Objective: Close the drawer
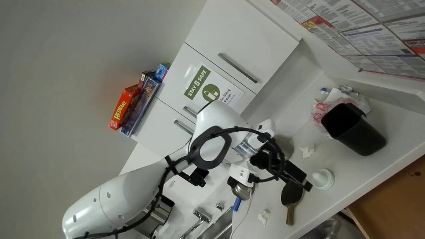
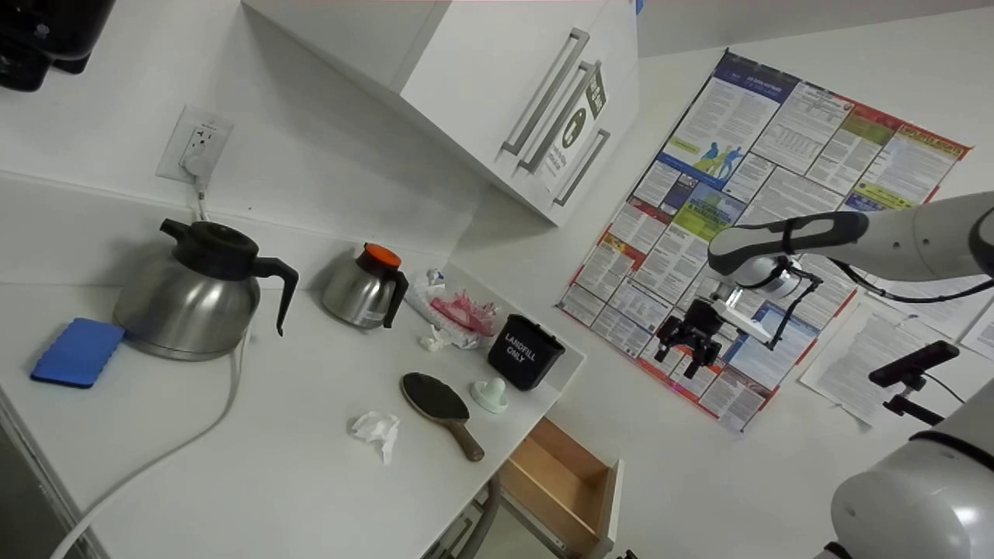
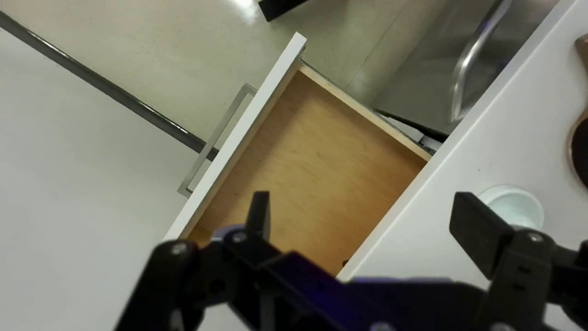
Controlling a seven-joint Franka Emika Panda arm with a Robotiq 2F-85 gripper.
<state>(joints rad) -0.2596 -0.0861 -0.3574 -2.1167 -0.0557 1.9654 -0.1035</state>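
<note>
In an exterior view, LANDFILL ONLY marks the bin (image 2: 526, 353) left of the claw (image 2: 675, 365); below both juts the drawer (image 2: 563, 477). In an exterior view, a HEDBANZ box (image 1: 124, 106) and STAY SAFE sign (image 1: 212, 89) sit up-left of the claw. In the wrist view, the fingers (image 3: 259, 214) spread wide; beyond them the drawer's handle (image 3: 215, 138) faces upper left, its front panel (image 3: 233, 142) slanting lengthwise; countertop (image 3: 422, 239) overlaps the rear.

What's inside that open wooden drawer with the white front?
In the wrist view, the drawer shows bare wood and a small dark spot I can't identify. There, the black two-fingered tool hides part of it, and the smooth white countertop covers the back end.
</note>
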